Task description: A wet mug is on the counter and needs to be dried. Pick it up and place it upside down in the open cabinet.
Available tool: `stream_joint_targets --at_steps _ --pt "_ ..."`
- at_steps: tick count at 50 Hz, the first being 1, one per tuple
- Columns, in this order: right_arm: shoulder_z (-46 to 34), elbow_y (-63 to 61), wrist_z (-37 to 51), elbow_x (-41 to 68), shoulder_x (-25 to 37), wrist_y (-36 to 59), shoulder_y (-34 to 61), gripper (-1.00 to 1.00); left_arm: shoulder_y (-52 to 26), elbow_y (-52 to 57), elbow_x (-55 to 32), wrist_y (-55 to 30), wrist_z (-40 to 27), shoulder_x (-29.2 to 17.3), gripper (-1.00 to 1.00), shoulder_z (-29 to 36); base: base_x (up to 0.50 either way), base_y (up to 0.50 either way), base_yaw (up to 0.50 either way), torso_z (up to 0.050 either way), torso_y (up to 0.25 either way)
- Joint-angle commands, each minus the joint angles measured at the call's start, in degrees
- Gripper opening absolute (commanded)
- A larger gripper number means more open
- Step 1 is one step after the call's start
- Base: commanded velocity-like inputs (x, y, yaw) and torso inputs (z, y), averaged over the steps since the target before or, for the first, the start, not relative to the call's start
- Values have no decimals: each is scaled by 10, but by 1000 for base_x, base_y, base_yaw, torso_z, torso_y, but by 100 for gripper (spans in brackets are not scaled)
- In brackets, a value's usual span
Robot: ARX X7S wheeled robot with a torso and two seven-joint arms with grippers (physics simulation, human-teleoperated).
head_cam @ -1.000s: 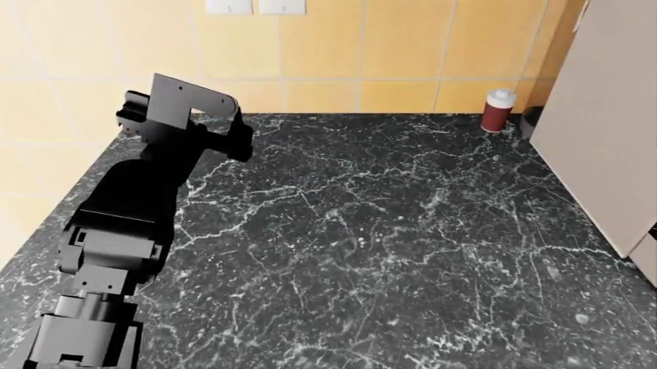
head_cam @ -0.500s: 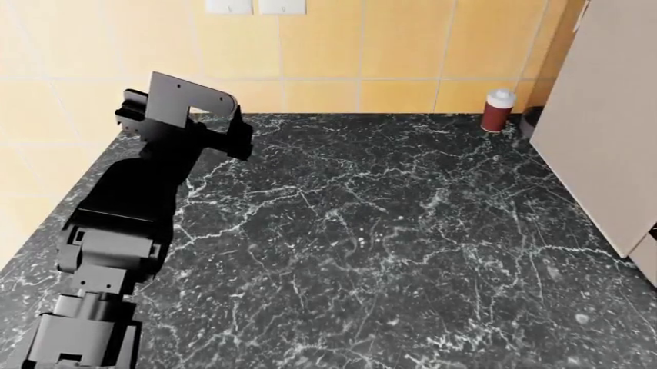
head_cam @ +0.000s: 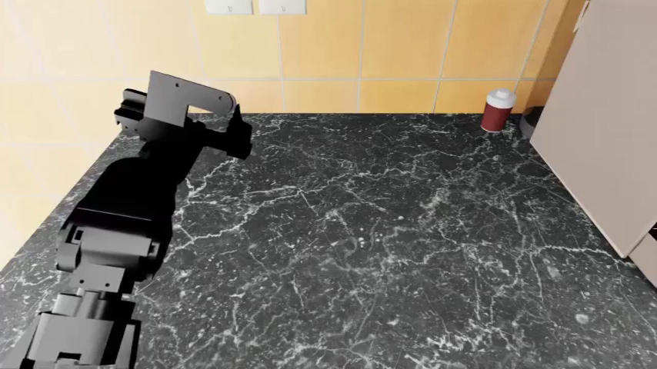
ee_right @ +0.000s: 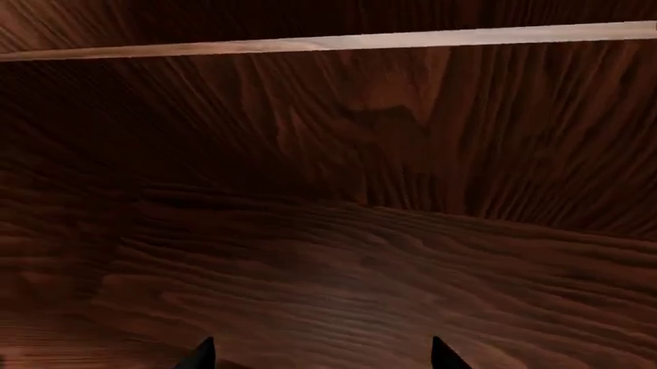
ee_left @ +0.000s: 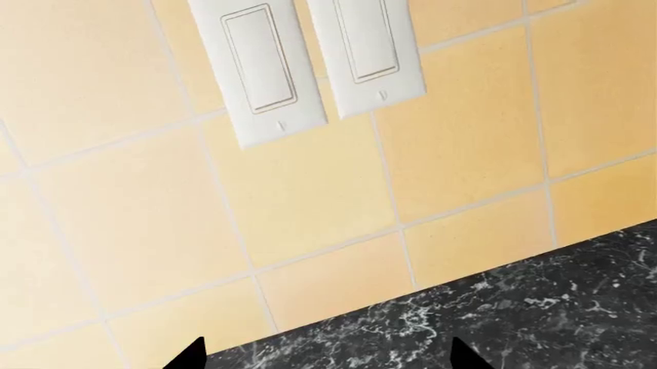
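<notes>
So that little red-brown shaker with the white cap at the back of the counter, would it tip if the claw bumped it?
Probably. The shaker stands upright, taller than it is wide, so a high nudge could topple it. Once down, its round body would likely roll on the smooth counter. It looks small, so probably light.

The counter (head_cam: 390, 231) is lying bare across its middle and front. A shaker (head_cam: 498, 111) is standing in the far right corner beside a beige panel (head_cam: 601, 131) that is walling off the right side. The left arm (head_cam: 134, 207) is occupying the left edge, near the tiled wall (head_cam: 401, 46).
</notes>
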Motion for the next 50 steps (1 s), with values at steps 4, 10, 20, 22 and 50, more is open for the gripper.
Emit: stream_joint_targets --at_steps 4,10,20,22,50 --pt "30 -106 32 110 -16 72 -73 100 -4 -12 -1 6 -3 1 100 2 0 0 0 0 0" --pt "46 -173 60 181 -24 111 -117 100 -7 -14 -1 6 -4 3 100 3 0 0 0 0 0" --pt "74 -222 109 273 -35 151 -155 100 -10 -18 -4 5 -5 4 100 3 0 0 0 0 0" --pt "74 -230 112 281 -37 151 -166 100 -12 -19 -5 4 -5 4 100 3 0 0 0 0 0" --pt "115 -282 119 316 -21 109 -323 100 -18 -23 -11 3 -8 3 100 3 0 0 0 0 0"
